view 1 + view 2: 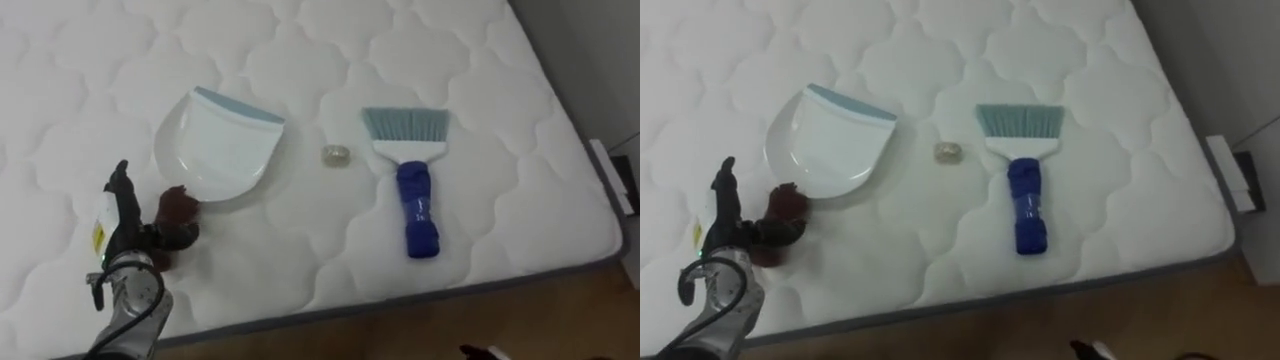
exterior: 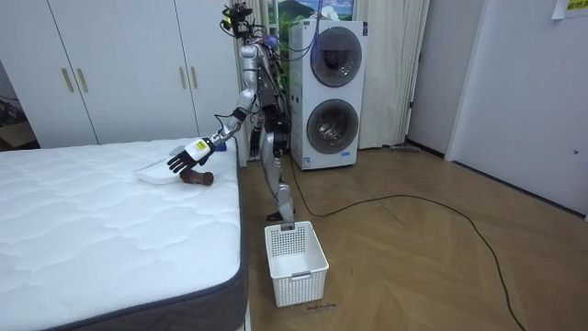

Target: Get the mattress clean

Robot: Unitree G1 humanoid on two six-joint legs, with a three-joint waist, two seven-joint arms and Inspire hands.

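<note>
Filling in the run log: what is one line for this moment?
left hand: open, by dustpan handle | brush: lying on mattress | small scrap: between dustpan and brush

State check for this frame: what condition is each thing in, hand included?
dustpan: flat on the mattress, pan empty, handle toward the robot
brush: lying flat, bristles pointing away from the robot, untouched
scrap: loose on the mattress between dustpan and brush
left hand: open, beside the dustpan's handle
basket: upright on the floor beside the mattress
</note>
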